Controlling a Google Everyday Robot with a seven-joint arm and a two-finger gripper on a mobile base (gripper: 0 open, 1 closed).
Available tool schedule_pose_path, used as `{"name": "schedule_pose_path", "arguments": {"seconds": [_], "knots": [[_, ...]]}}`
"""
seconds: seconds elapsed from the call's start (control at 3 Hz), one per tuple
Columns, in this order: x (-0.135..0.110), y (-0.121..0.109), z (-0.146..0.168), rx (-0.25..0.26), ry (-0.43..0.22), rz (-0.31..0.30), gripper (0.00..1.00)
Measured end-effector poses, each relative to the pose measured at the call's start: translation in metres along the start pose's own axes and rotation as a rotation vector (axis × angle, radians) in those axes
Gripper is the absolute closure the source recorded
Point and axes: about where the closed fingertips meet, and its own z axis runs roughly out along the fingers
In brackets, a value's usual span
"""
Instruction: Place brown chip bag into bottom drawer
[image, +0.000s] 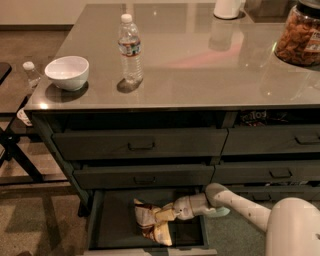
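The brown chip bag (149, 226), crinkled tan and dark brown, is held by my gripper over the bottom drawer (112, 220), which is pulled open at the lower left of the cabinet. My gripper (166, 214) reaches in from the right at the end of my white arm (235, 200) and holds the bag's upper right edge, low over the drawer.
Two shut handled drawers (140, 145) (144, 177) sit above the open one. On the counter are a water bottle (130, 49), a white bowl (67, 72), a jar of brown snacks (299, 36) and a white container (227, 7). A black stand (15, 150) is at left.
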Motion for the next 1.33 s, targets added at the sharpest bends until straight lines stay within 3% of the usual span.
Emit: {"name": "schedule_pose_path", "arguments": {"seconds": [0.33,0.67,1.0,1.33], "knots": [[0.003,0.006,-0.003,0.004,0.005,-0.016,1.0],[0.021,-0.012,-0.012,0.067,0.003,0.016,1.0],[0.014,-0.009,-0.008,0.038,-0.031,0.003,1.0],[-0.001,0.006,0.007,-0.036,-0.074,0.007,1.0]]}}
